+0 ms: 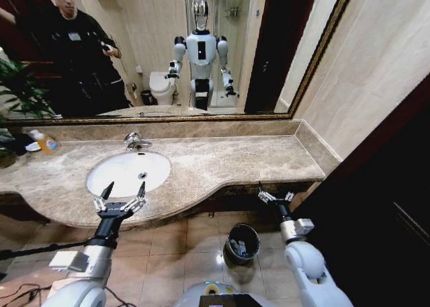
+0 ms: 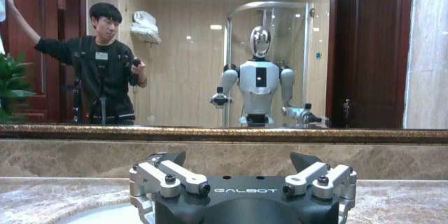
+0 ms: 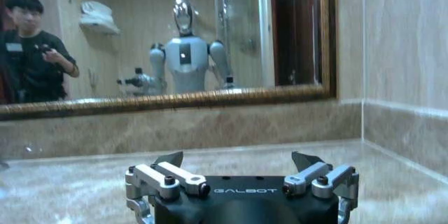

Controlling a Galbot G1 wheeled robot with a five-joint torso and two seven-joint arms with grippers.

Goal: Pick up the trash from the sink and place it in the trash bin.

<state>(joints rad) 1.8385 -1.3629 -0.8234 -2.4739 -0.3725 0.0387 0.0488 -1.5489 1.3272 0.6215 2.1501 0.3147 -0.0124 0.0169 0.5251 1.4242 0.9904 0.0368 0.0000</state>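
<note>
At the sink's (image 1: 127,172) near rim I have the left gripper (image 1: 122,194) hovering, fingers spread wide and holding nothing, its tips pointing over the basin edge toward the faucet (image 1: 136,142). I read that as a ready pose, set to reach down into the bowl. From my head view the basin looks bare white apart from the drain; I cannot make out any trash in it. Right of the sink, past the counter's (image 1: 222,162) curved front edge, the right gripper (image 1: 276,197) is moving, also wide and empty, held level with the countertop. Below and right of the sink, on the tiled floor between my two arms, stands the bin (image 1: 242,243), with some pale scraps inside, though I cannot tell what they are. My guess is that most of the job is done. Left of the sink, by the wall, sits a bottle (image 1: 46,143) of orange liquid, which I leave alone.
</note>
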